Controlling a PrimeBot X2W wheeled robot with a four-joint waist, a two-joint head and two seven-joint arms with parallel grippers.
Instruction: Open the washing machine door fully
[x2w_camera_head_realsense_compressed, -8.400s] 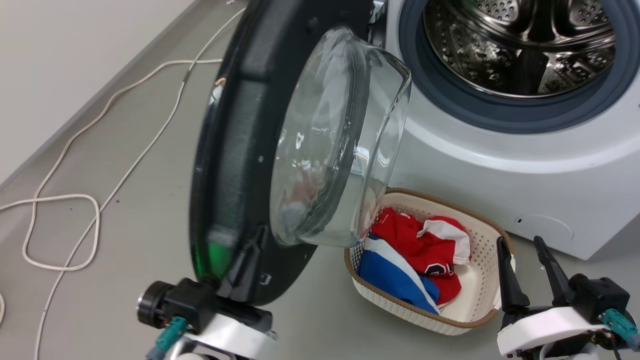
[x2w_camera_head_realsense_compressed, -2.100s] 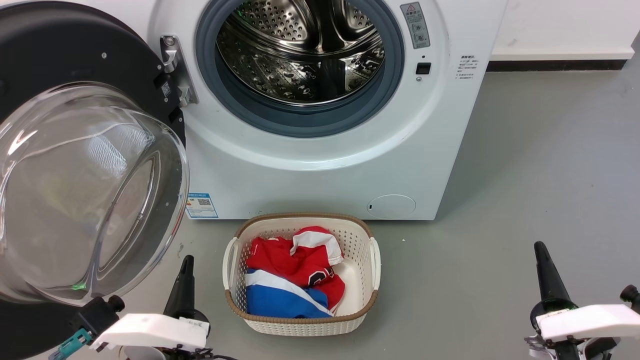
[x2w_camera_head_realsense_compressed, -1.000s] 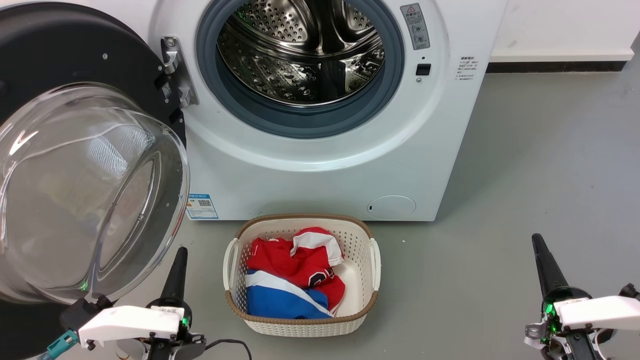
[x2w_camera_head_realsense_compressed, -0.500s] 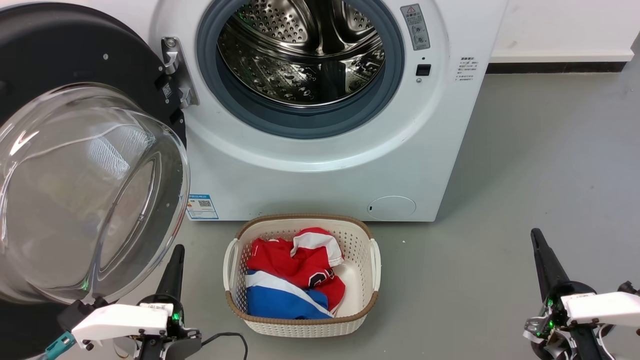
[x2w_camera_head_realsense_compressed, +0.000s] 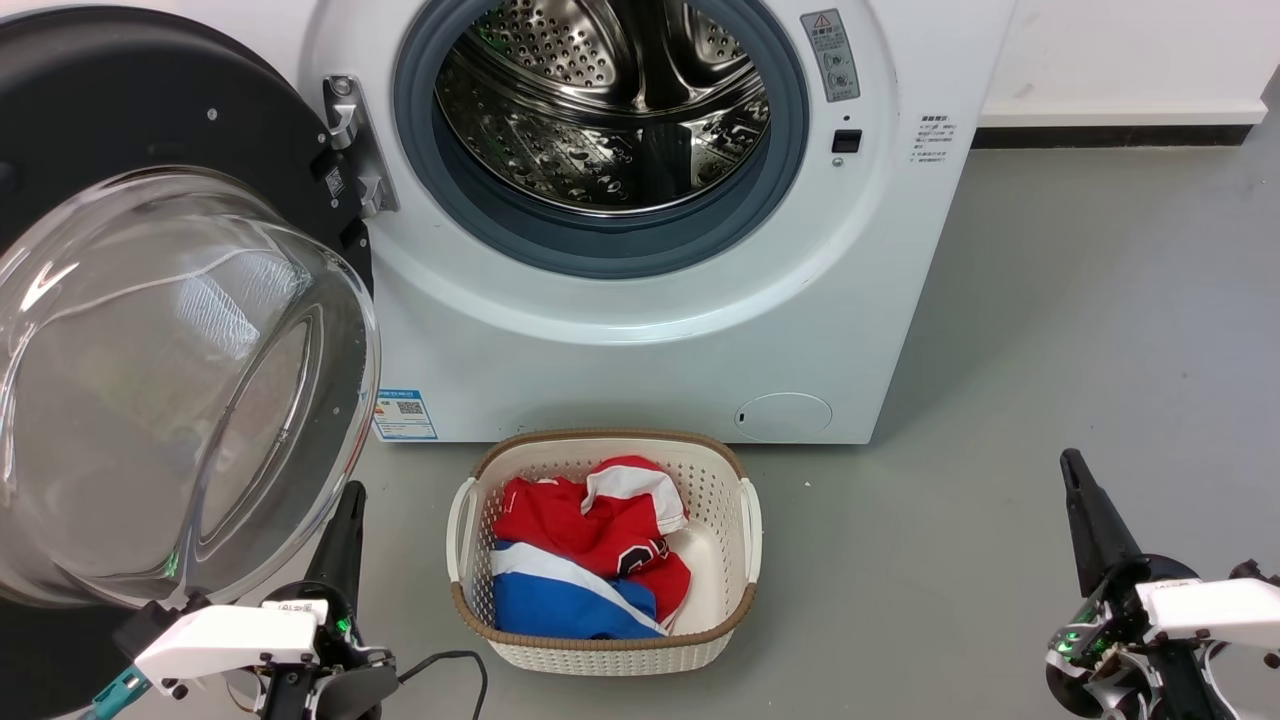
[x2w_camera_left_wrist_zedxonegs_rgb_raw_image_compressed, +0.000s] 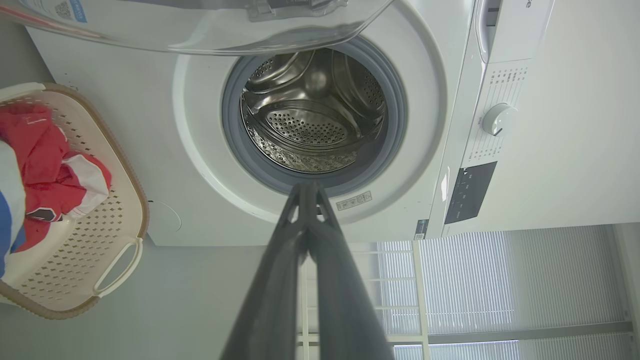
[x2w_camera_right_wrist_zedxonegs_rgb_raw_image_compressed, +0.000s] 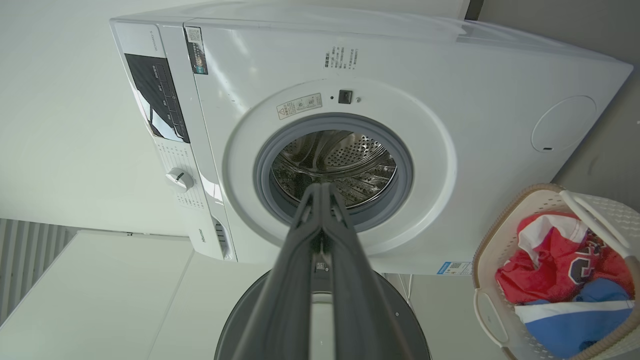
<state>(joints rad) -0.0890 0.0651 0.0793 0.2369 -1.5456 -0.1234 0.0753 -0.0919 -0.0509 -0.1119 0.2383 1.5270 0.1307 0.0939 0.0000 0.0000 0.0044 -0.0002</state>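
The white washing machine (x2w_camera_head_realsense_compressed: 640, 330) stands in front of me with its steel drum (x2w_camera_head_realsense_compressed: 610, 100) exposed. Its black washing machine door (x2w_camera_head_realsense_compressed: 150, 110) hangs swung wide to the left on a metal hinge (x2w_camera_head_realsense_compressed: 350, 130), the clear glass bowl (x2w_camera_head_realsense_compressed: 170, 390) bulging toward me. My left gripper (x2w_camera_head_realsense_compressed: 352, 492) is shut just below and right of the bowl, apart from it, holding nothing. Low at the right, my right gripper (x2w_camera_head_realsense_compressed: 1070, 460) is shut and empty over the floor. In the wrist views the left gripper (x2w_camera_left_wrist_zedxonegs_rgb_raw_image_compressed: 307, 187) and right gripper (x2w_camera_right_wrist_zedxonegs_rgb_raw_image_compressed: 320, 189) point at the drum, tips pressed together.
A cream basket (x2w_camera_head_realsense_compressed: 740, 560) with red, white and blue clothes (x2w_camera_head_realsense_compressed: 590, 560) sits on the grey floor (x2w_camera_head_realsense_compressed: 1050, 330) in front of the machine, between my grippers. A wall and dark skirting (x2w_camera_head_realsense_compressed: 1110, 130) run behind on the right.
Since the oldest frame the door has gone from half open, with my left gripper at its rim, to wide open and released; the camera also shifted. In the last second both grippers' fingertips crept slightly upward.
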